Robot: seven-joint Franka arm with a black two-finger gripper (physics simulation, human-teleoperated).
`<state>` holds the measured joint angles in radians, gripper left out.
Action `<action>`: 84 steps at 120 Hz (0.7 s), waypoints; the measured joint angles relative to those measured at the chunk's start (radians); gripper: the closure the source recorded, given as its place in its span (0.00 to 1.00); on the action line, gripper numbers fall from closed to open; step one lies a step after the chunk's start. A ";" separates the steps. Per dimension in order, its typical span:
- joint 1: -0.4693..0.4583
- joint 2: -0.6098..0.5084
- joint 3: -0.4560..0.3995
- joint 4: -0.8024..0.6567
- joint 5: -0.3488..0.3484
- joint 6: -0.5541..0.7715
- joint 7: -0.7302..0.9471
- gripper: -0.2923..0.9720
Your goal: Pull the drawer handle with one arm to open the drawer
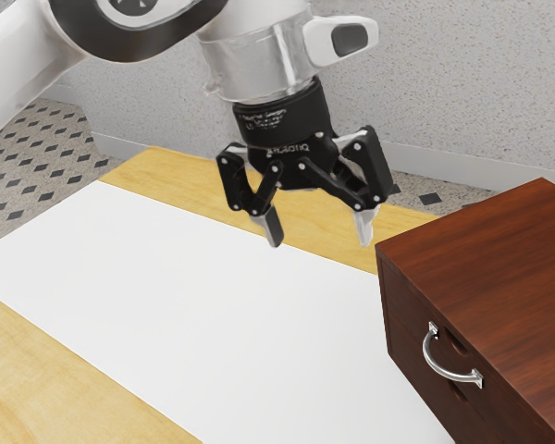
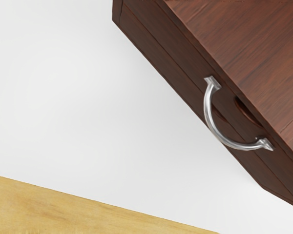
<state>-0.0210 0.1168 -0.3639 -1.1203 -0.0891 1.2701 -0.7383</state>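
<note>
**Position.** The arm (image 1: 259, 55) comes in from the exterior view's upper left. Its jaws hang above the white mat (image 1: 166, 296) that covers the middle of the desk (image 1: 37, 388). The jaws are spread wide, point downward, and have nothing between them.

**Task item.** The dark wood cabinet (image 1: 499, 250) stands on the mat at the exterior view's lower right. The drawer (image 1: 409, 347) is in the cabinet's front face and appears flush with it, so it is judged shut. The drawer handle (image 1: 449, 356) is a curved silver bar fixed at both ends, bowing outward from a shallow recess. The wrist view shows the same handle (image 2: 224, 122) on the drawer front (image 2: 185, 83), below the hand and off to one side. The jaws are well apart from the handle and higher than the cabinet top.

**Status.** The approach has not begun, and no contact has been made.

**Risks, as judged:**
- The handle sits high on an upright face. A downward-pointing descent could drive a finger into the cabinet's top edge or into the desk.
- The bar is thin and curved. Closing off-centre, or on one of its ends, could let it slip free during the pull.
- Nothing visible anchors the cabinet. A pull out of line with the drawer's travel could bind the drawer or drag the whole cabinet across the mat.
</note>
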 joint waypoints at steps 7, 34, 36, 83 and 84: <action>-0.001 0.000 -0.001 -0.014 0.012 0.007 -0.064 0.23; -0.053 0.002 0.003 -0.084 0.083 0.050 -0.311 0.23; -0.051 0.001 0.004 -0.093 0.085 0.053 -0.327 0.23; -0.082 -0.139 0.025 -0.412 0.123 0.270 -0.589 0.23; -0.083 -0.144 0.026 -0.419 0.123 0.276 -0.593 0.23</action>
<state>-0.1042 -0.0268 -0.3380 -1.5397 0.0339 1.5464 -1.3312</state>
